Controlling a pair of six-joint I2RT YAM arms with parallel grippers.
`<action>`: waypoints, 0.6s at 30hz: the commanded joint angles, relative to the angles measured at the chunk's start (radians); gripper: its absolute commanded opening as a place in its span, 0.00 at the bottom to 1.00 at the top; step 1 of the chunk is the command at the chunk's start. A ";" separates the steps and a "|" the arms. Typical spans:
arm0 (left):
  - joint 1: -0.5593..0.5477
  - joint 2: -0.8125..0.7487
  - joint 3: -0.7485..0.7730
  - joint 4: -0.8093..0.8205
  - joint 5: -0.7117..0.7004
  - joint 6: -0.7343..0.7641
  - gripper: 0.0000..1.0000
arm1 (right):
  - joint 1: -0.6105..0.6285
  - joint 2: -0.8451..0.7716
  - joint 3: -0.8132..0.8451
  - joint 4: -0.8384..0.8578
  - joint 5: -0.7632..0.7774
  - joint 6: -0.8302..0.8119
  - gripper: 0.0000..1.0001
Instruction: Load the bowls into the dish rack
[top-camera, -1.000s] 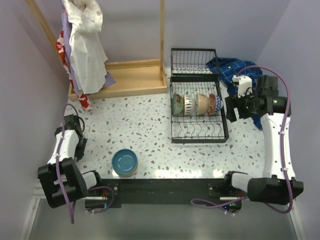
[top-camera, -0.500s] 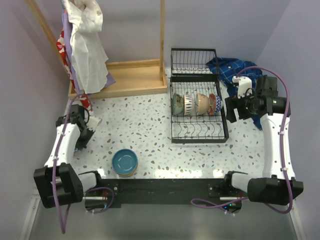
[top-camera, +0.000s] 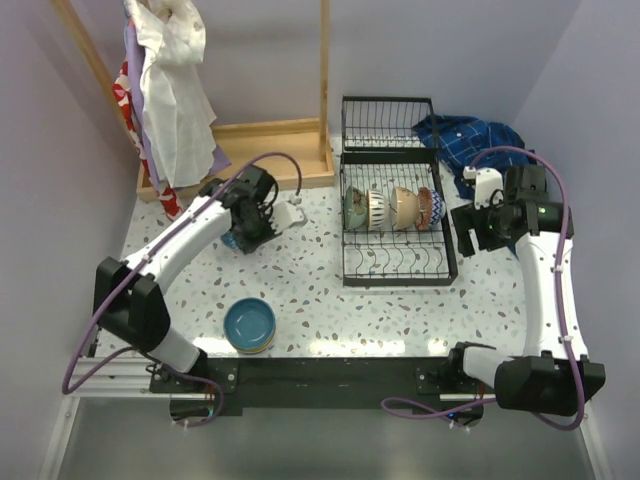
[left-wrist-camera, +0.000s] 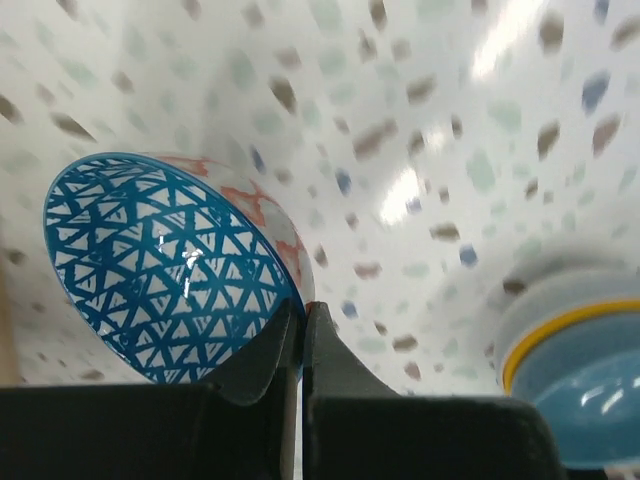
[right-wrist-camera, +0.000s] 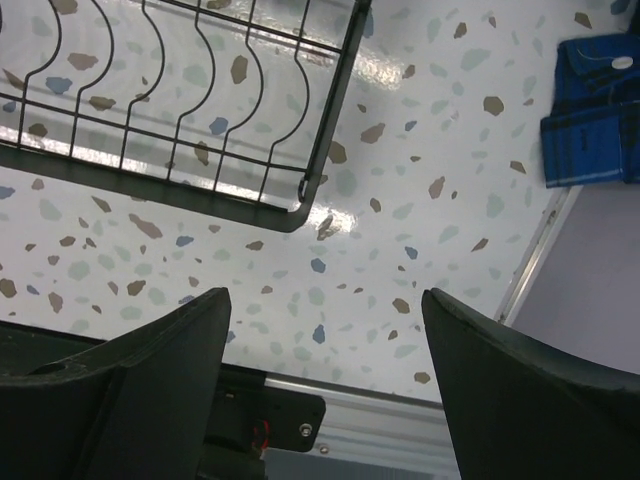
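Note:
My left gripper (top-camera: 247, 232) is shut on the rim of a red-orange patterned bowl (left-wrist-camera: 170, 270) with a blue triangle pattern inside. It holds the bowl tilted above the table, left of the dish rack (top-camera: 440, 262). The black wire rack holds several bowls (top-camera: 392, 209) on edge in its back row. A stack of bowls with a teal blue one on top (top-camera: 249, 324) sits near the front edge, and it also shows in the left wrist view (left-wrist-camera: 585, 375). My right gripper (top-camera: 470, 228) is open and empty just right of the rack; its wrist view shows the rack's corner (right-wrist-camera: 300, 190).
A wooden-framed clothes stand (top-camera: 262, 150) with hanging cloths (top-camera: 172, 90) stands at the back left. A blue checked cloth (top-camera: 470, 140) lies behind the right arm. The rack's hinged end panel (top-camera: 388, 122) lies open at the back.
My left arm has swung from the far left edge up and right toward the rack, with the patterned bowl now showing in its grip. My right gripper has shifted slightly toward the front.

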 joint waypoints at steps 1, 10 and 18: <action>-0.029 0.094 0.340 0.149 0.159 -0.032 0.00 | -0.006 0.008 0.065 0.001 0.116 0.043 0.81; -0.081 -0.092 -0.097 1.386 0.854 -0.642 0.00 | -0.086 -0.021 0.128 -0.010 0.226 0.161 0.83; -0.302 0.167 -0.153 2.232 0.756 -1.320 0.00 | -0.149 0.026 0.147 0.000 0.250 0.243 0.83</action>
